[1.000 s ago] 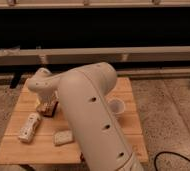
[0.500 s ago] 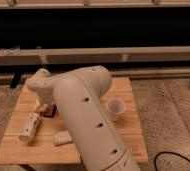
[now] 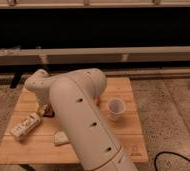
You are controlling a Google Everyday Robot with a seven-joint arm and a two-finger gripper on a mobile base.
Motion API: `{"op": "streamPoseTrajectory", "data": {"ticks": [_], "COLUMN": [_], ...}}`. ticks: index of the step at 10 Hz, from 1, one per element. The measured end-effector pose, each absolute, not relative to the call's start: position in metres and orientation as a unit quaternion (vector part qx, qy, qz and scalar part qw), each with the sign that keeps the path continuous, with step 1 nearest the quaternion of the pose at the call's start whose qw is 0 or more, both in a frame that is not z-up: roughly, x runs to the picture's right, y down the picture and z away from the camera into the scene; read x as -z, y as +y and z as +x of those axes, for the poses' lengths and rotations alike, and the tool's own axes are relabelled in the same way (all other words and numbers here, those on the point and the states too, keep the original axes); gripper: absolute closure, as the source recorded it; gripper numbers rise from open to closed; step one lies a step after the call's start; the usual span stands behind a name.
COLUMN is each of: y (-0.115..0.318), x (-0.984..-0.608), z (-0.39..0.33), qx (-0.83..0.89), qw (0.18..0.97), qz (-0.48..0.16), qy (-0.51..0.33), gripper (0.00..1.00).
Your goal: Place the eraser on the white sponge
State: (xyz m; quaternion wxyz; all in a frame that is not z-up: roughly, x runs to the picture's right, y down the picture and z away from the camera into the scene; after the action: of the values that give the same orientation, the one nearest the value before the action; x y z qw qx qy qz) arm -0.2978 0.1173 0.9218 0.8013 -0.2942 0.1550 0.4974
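Room: a dark wall fills the top of the frame. Long pale bars (image 3: 138,54) run across it. The floor (image 3: 173,105) is grey with little specks.
Desk: a light wood desk (image 3: 133,135) made of planks sits in the middle and lower part of the frame.
Arm: a big white arm (image 3: 83,125) comes up from the bottom middle, bends, and reaches to the left. It hides much of the middle of the desk.
Tool: the tool (image 3: 44,106) is at the left end of the arm, low over the left part of the desk, and it points down. I cannot tell if it is spread or pressed together, or if it pinches anything.
Eraser: the eraser (image 3: 49,112) is a small dark block right at the tip of the tool, left of the middle of the frame. Only a bit of it shows. It lies on the desk.
Sponge: the sponge (image 3: 61,138) is a small cream pad lying flat on the desk at the lower left, just beside the arm. It is lower in the frame than the eraser and apart from it.
Bottle: a white bottle (image 3: 25,126) lies on its side at the lower left, left of the sponge.
Cup: a white cup (image 3: 116,107) stands upright just right of the arm, near the middle of the frame.
Cable: a dark cable (image 3: 180,159) curls on the floor in the lower right corner.
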Motion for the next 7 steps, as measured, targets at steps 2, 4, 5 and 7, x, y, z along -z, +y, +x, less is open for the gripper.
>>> {"op": "streamPoseTrajectory", "data": {"ticks": [2,4,5,7], "y": [0.116,0.1129,0.1118,0.1102], "x": [-0.9199,-0.9171,-0.9168,-0.9146], "z": [-0.2992,-0.2994,-0.298,-0.2972], "qx": [-0.496,-0.497,-0.498,-0.498], "qw": [0.802,0.803,0.802,0.802], "qz": [-0.295,-0.294,-0.293,-0.293], "qy": [0.153,0.151,0.151,0.151], "gripper": [0.56,0.76,0.84,1.0]}}
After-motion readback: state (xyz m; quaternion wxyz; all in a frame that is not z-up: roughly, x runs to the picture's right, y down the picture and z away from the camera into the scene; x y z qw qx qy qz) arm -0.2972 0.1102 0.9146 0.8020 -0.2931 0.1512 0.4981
